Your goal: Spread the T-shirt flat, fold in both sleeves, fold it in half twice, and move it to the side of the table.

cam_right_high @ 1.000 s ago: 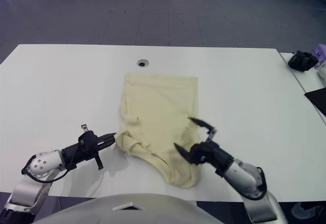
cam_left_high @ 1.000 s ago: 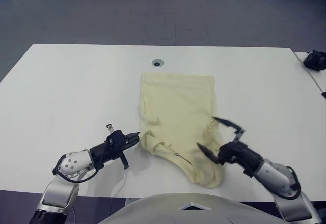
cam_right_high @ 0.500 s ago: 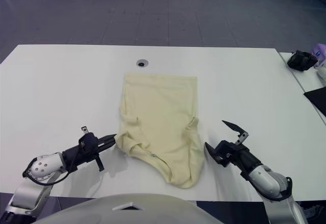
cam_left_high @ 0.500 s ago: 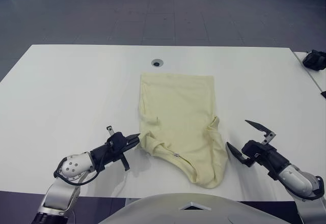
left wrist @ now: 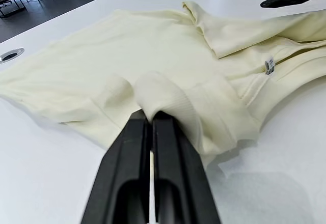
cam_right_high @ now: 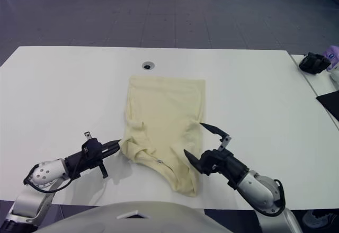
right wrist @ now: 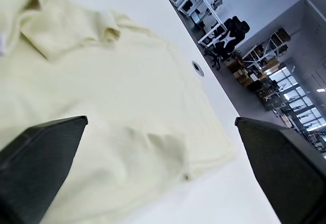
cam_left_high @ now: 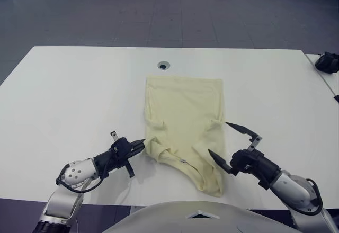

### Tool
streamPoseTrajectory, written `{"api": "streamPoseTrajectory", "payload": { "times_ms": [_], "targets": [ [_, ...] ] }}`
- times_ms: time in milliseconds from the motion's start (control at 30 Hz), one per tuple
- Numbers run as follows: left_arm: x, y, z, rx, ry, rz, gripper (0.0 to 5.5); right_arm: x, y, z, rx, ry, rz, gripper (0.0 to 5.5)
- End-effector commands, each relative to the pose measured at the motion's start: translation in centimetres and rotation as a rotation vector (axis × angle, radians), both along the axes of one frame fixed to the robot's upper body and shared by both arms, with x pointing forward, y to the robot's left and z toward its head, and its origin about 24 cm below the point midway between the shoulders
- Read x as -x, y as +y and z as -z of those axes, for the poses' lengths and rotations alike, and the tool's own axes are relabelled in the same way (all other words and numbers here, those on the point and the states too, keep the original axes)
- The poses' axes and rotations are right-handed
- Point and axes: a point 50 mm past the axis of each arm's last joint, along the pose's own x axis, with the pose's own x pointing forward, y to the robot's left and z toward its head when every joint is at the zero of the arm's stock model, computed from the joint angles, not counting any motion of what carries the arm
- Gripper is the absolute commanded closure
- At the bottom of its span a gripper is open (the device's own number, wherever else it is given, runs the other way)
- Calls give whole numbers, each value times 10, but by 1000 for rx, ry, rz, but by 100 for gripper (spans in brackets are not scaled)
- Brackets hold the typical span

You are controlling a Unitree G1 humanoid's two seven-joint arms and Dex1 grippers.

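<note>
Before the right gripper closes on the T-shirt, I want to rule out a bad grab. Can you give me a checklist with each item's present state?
1. Left gripper has hold of the T-shirt: ok, shut on a fold at its near left edge.
2. Right gripper open: ok, jaws wide apart.
3. Right gripper placed at the near right edge: ok, it hangs over that edge.
4. Right fingertips touching the cloth: cannot tell.
5. Near end lying flat: not ok, it is rumpled and bunched.
6. Far hem flat and apart from the cable hole: ok.
</note>
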Motion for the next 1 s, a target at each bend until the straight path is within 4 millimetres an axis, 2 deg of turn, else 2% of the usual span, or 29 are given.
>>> {"api": "streamPoseTrajectory", "payload": {
  "times_ms": [33,167,333,533,700,1000],
  "targets": [
    [-2,1,0,-10,-3,0,550,-4,-16,-9,1,-20,70,11],
    [0,3,0,-15,-2,-10,550,6,-39,-17,54,-22,103,11],
    [3,5,1,-15,4,-23,550,43,-54,-9,173,56,-17,11],
    [4,4,0,-14,6,-27,550,53,-63,5,271,77,-115,11],
    [3,4,0,-16,5,-20,550,58,-49,18,339,82,-284,11],
    [-2,6,-2,-25,-1,-2,550,64,-37,31,396,91,-400,11]
  ]
}}
